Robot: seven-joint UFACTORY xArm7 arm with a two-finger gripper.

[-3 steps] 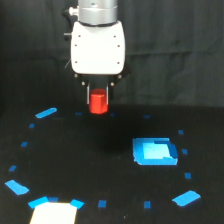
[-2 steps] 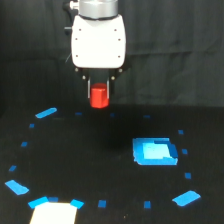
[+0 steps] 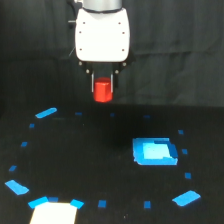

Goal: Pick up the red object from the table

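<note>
You are looking at a wide black worktop [image 3: 100,165] that fills the lower half of the exterior view, with a dark curtain-like backdrop [image 3: 30,50] behind it that shows faint vertical folds. Above the worktop hangs the arm's white housing [image 3: 102,34], squarish with rounded corners and a few small dark screw dots, topped by a grey cylindrical wrist at the upper edge of the view.

Below the housing you see the gripper [image 3: 103,89], its two thin dark fingers pointing straight down and clamped on the red object [image 3: 103,91]. The small red-orange block sits between the fingers, its lower end poking out beneath their tips. It is clear of the worktop, with dark background showing under it.

On the worktop, toward the exterior view's right, lies a bright blue square patch [image 3: 155,151], well apart from the block and lower in the view. At the bottom edge toward the exterior view's left sits a whitish patch [image 3: 54,213] with blue tape at its upper corners. Small blue tape marks [image 3: 46,113] ring the surface, some elongated, some mere dots.
</note>
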